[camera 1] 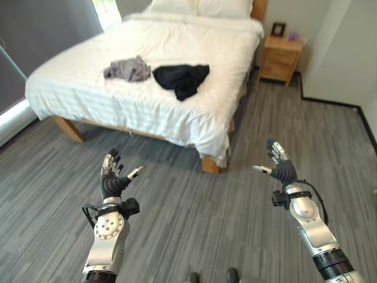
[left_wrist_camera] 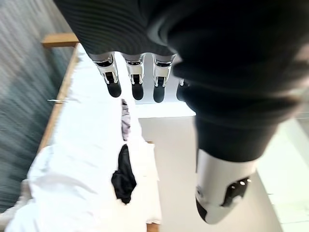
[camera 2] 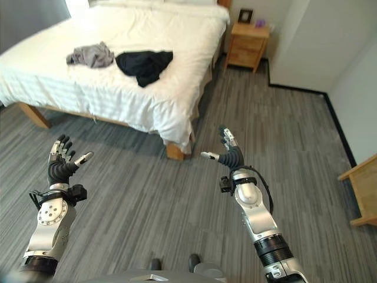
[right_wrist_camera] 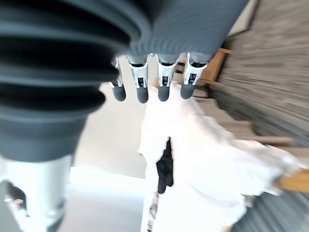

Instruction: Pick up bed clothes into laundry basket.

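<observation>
White-sheeted wooden bed [camera 1: 177, 112] carries crumpled grey garment [camera 1: 128, 69] and black garment [camera 1: 181, 79], side by side mid-bed. Left robot hand [camera 1: 112, 177], right robot hand [camera 1: 279, 165] both released, empty, over floor short of bed. Left nearer grey.

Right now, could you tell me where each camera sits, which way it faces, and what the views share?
Left eye: on the head, looking down at the bed, floor, both arms, left robot hand and right robot hand open.
Right eye: beside it, same scene; nightstand too.
Left wrist: along its straight fingers toward the bed.
Right wrist: along its fingers toward the bed.
All four share the black garment and grey garment on the bed.
</observation>
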You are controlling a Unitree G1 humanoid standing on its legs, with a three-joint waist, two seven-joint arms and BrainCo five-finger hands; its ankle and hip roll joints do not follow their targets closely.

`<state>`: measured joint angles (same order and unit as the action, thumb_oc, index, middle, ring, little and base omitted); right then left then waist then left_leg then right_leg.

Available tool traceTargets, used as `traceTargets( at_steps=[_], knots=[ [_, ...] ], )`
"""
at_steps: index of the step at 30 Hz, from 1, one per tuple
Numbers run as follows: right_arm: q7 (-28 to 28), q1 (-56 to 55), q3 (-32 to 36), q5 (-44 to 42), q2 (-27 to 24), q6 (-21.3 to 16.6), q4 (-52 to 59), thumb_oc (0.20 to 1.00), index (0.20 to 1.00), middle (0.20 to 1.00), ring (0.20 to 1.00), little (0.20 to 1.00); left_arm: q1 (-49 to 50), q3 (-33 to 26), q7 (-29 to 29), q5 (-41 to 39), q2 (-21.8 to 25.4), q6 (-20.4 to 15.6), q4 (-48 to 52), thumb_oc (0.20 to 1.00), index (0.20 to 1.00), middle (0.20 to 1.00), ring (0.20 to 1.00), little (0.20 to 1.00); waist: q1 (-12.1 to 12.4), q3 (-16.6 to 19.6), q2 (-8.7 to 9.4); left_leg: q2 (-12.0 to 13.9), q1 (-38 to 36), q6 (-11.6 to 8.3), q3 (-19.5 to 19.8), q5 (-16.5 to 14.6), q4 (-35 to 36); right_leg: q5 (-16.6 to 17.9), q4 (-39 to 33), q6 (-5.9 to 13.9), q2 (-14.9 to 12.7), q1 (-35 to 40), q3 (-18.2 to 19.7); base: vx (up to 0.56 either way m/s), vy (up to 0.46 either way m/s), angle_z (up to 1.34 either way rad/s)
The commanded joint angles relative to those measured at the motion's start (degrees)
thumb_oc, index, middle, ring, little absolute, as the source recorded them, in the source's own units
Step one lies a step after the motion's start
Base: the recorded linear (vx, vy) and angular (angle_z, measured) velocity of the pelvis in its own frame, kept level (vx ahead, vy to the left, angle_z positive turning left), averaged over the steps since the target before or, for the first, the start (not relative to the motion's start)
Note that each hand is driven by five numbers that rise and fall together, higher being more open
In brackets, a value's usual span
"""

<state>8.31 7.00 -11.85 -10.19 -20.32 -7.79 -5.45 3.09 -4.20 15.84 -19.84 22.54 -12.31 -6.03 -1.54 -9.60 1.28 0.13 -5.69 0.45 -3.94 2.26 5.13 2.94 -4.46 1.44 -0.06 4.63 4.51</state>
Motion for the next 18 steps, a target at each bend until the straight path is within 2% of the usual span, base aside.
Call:
traceTargets(
  at_steps=[1,6,10,11,12,15,16,17,18],
  knots=[
    [-0.7,3.9,0.6,-2.3,0.9,-3.8,3.4,1.0,1.0,1.0,1.0,1.0,-1.6,-2.5,0.0,1.7,2.2,-3.6,2.4,1.0,1.0,1.0,1.0,1.0,-0.4,-0.9,2.32,-0.5,-1.8,-2.95,0.9,-3.3,-0.1,-2.6,-0.5,1.86,-0.5,2.5,1.8,0.01,-0.003,0.05],
    [-1.2,3.4,0.0,-2.8,0.8,-3.1,1.6,1.0,1.0,1.0,1.0,1.0,-2.7,-2.3,-0.8,-0.1,2.4,-3.6,1.5,1.0,1.0,1.0,1.0,1.0,-0.1,-1.1,2.32,-0.3,-2.3,-2.98,1.1,-4.2,-0.1,-3.5,-0.5,1.98,-0.8,2.8,1.2,0.05,-0.015,0.09],
    [-2.0,3.0,-0.3,-3.9,0.7,-3.1,1.4,1.0,1.0,1.0,1.0,1.0,-3.0,-2.3,-1.7,-0.7,3.1,-3.7,2.1,1.0,1.0,1.0,1.0,1.0,0.2,-1.6,2.36,-0.2,-1.9,-3.33,1.3,-3.6,-0.8,-3.2,-0.5,1.65,-0.9,2.6,1.1,0.0,-0.04,0.03],
    [-2.1,3.1,-0.5,-4.4,0.8,-3.0,1.5,1.0,1.0,1.0,1.0,1.0,-3.3,-2.1,-1.7,-1.1,3.3,-3.6,2.3,1.0,1.0,1.0,1.0,1.0,0.4,-2.5,2.62,-0.3,-0.5,-3.68,1.4,-3.8,-3.4,-3.2,-0.5,1.47,-1.2,2.6,1.0,-0.08,-0.038,0.03],
    [-2.2,3.2,-0.6,-5.1,0.8,-3.4,1.8,1.0,1.0,1.0,1.0,1.0,-4.8,-1.5,-2.2,-2.3,3.6,-3.7,2.4,1.0,1.0,1.0,1.0,1.0,0.4,-4.5,3.08,-0.5,3.6,-5.45,0.8,-6.3,-12.2,-3.9,-0.5,1.12,-2.2,2.5,-0.1,-0.09,-0.033,0.08],
    [-2.1,3.7,-0.9,-5.5,0.3,-3.1,2.0,1.0,1.0,1.0,1.0,1.0,-6.1,-0.7,-2.6,-3.5,3.7,-4.0,3.1,1.0,1.0,1.0,1.0,1.0,1.4,-6.3,3.48,-0.6,11.9,-10.07,0.4,-0.5,-26.1,-4.2,-0.5,0.34,-3.2,3.6,-1.4,0.0,-0.024,0.59],
    [-2.0,4.2,-0.8,-5.4,0.1,-2.9,1.6,1.0,1.0,1.0,1.0,1.0,-7.0,-0.1,-2.4,-3.7,3.4,-4.2,2.9,1.0,1.0,1.0,1.0,1.0,1.7,-6.6,3.87,-0.8,16.2,-10.98,0.7,0.6,-30.9,-4.6,-0.5,0.14,-3.8,3.8,-2.4,0.04,-0.036,0.78],
    [-1.8,4.2,-0.7,-5.5,0.0,-2.7,1.3,1.0,1.0,1.0,1.0,1.0,-7.4,0.0,-2.3,-3.8,3.2,-4.2,2.7,1.0,1.0,1.0,1.0,1.0,2.1,-6.9,4.37,-0.3,18.1,-10.94,-0.1,0.9,-32.1,-4.8,-0.5,0.24,-4.6,4.0,-3.2,0.08,-0.01,0.59],
    [-1.7,4.3,-0.5,-5.3,-0.1,-2.7,1.2,1.0,1.0,1.0,1.0,1.0,-7.5,0.1,-2.4,-4.0,3.0,-4.3,2.8,1.0,1.0,1.0,1.0,1.0,2.2,-6.8,4.58,1.4,19.6,-10.47,-2.0,0.4,-31.4,-5.0,-0.5,0.56,-5.2,3.9,-4.2,0.14,0.037,0.31]
  ],
)
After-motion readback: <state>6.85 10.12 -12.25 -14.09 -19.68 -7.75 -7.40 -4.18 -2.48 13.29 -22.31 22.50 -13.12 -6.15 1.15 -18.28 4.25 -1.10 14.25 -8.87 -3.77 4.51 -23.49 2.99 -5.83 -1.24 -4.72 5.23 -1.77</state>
